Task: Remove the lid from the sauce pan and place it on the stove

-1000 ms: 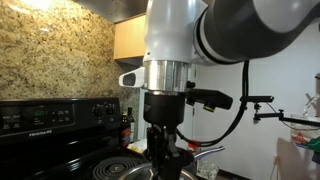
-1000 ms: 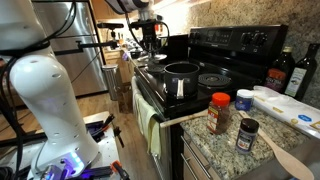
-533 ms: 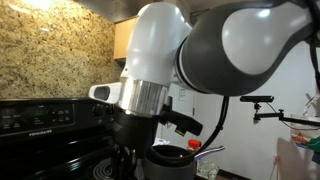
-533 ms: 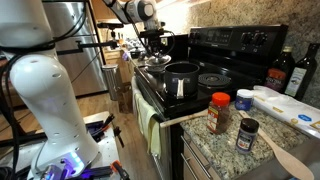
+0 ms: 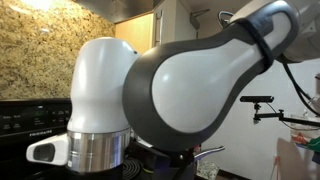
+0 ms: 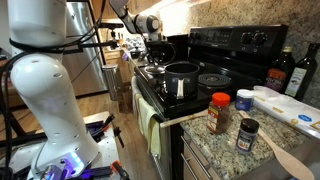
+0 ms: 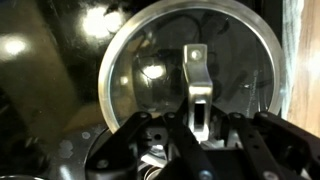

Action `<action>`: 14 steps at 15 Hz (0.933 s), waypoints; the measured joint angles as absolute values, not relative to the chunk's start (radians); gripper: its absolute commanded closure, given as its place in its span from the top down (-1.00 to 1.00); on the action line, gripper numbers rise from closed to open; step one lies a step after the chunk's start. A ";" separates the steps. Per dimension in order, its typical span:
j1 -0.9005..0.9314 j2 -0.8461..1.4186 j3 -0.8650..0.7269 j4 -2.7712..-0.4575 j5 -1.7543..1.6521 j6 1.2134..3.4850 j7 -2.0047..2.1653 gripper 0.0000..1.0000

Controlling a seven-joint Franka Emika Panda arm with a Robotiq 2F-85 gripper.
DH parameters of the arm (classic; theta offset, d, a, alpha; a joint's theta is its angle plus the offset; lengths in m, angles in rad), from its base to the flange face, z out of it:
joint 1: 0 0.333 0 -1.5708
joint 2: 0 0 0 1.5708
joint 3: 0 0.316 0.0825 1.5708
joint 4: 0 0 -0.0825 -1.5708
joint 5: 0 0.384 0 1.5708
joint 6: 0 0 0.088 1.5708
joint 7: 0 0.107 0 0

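Note:
The lid fills the wrist view: round, see-through, with a metal rim and a silvery handle strap at its middle. My gripper comes in from the bottom, and its dark fingers close in on both sides of that strap and appear shut on it. In an exterior view the gripper hangs low over the far end of the black stove. The sauce pan's body is hidden behind my arm. Only its thin silvery handle pokes out.
A dark pot sits on the stove's near burner. Spice jars, dark bottles, a flat white package and a wooden spoon are on the granite counter. The white robot base stands beside the stove.
My arm has swung across one exterior view and now blocks the pan and burners seen earlier. In the other exterior view the gripper has moved down and sideways over the far burners.

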State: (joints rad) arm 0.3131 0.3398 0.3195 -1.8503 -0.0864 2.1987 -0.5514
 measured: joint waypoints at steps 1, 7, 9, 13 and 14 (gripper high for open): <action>0.315 0.364 0.319 -1.828 -0.102 2.179 -0.552 -0.94; 0.322 0.405 0.310 -1.756 -0.226 2.107 -0.548 -0.94; 0.323 0.405 0.306 -1.753 -0.253 2.106 -0.545 -0.94; 0.316 0.405 0.293 -1.757 -0.250 2.108 -0.544 -0.94; 0.311 0.404 0.290 -1.762 -0.246 2.110 -0.541 -0.94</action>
